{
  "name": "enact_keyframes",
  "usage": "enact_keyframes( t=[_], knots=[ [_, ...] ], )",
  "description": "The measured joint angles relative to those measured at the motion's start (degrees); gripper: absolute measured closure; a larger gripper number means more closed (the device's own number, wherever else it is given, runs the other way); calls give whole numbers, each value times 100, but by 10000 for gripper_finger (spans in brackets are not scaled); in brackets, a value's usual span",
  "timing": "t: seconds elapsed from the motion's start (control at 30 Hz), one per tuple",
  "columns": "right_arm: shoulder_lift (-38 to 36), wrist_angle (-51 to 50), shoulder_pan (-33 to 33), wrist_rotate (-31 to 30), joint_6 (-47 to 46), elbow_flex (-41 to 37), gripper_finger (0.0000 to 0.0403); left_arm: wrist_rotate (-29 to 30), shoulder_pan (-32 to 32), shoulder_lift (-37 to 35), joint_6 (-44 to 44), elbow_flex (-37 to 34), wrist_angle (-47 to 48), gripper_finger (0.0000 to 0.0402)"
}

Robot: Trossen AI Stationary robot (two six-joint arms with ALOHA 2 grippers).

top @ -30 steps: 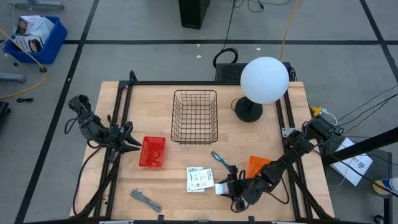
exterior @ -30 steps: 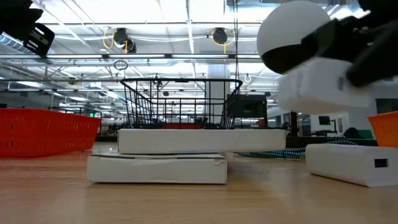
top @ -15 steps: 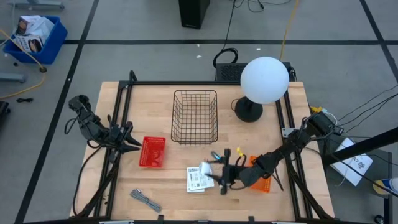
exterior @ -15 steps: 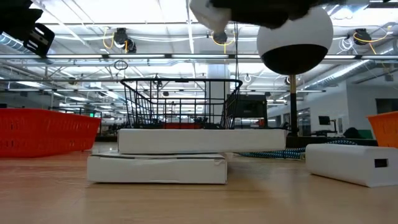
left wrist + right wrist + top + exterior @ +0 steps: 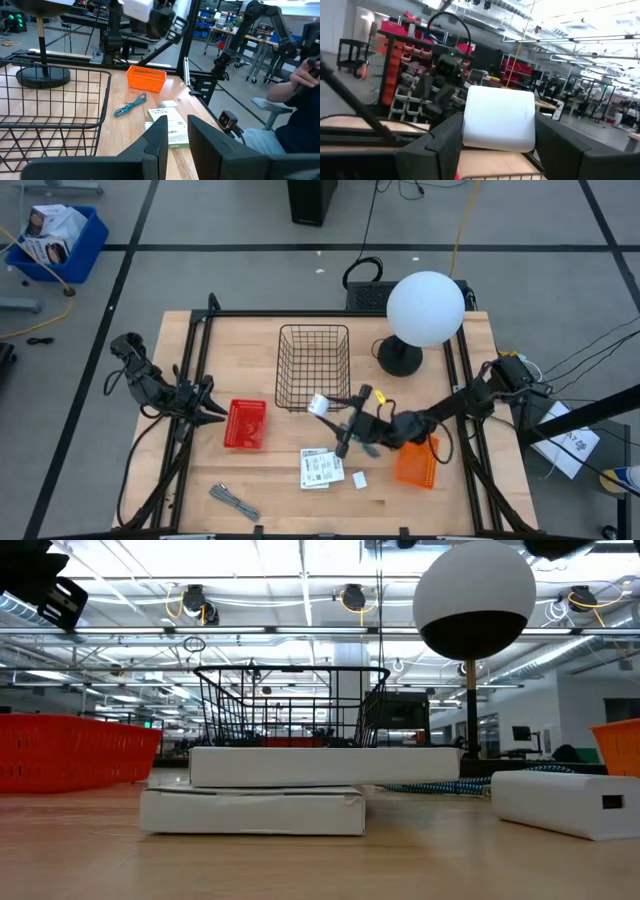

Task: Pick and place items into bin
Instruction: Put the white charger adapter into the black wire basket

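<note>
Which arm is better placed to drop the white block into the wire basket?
The right: its gripper already holds the white block beside the wire basket. The left gripper waits by the red bin.

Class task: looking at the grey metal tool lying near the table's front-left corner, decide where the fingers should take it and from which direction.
Take the grey metal tool at mid-length, coming straight down from above. It lies flat and slim on the table, running diagonally, so the fingers should straddle its narrow width, across its long axis.
</note>
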State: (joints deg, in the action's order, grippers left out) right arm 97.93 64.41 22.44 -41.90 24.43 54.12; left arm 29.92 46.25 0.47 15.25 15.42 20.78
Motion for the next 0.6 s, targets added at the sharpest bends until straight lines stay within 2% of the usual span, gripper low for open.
enact_keyframes(
  t=[0.17, 0.3, 0.43, 0.5, 0.6],
  knots=[
    [123, -1535, -332, -43, -232, 872, 195, 0, 0, 2, 0, 0, 0, 325],
    [272, -2983, -520, -489, -252, 1635, 195, -1, 1, 0, 0, 0, -4, 325],
    [295, -4551, -870, -581, -806, 2232, 195, 0, 0, 0, 0, 0, -2, 325],
    [295, -5284, -1115, -320, -1180, 2490, 195, -1, -1, 0, 0, 0, 2, 325],
    [299, -6412, -1535, 470, -1898, 2951, 200, -1, 0, 0, 0, 0, 0, 325]
  ],
)
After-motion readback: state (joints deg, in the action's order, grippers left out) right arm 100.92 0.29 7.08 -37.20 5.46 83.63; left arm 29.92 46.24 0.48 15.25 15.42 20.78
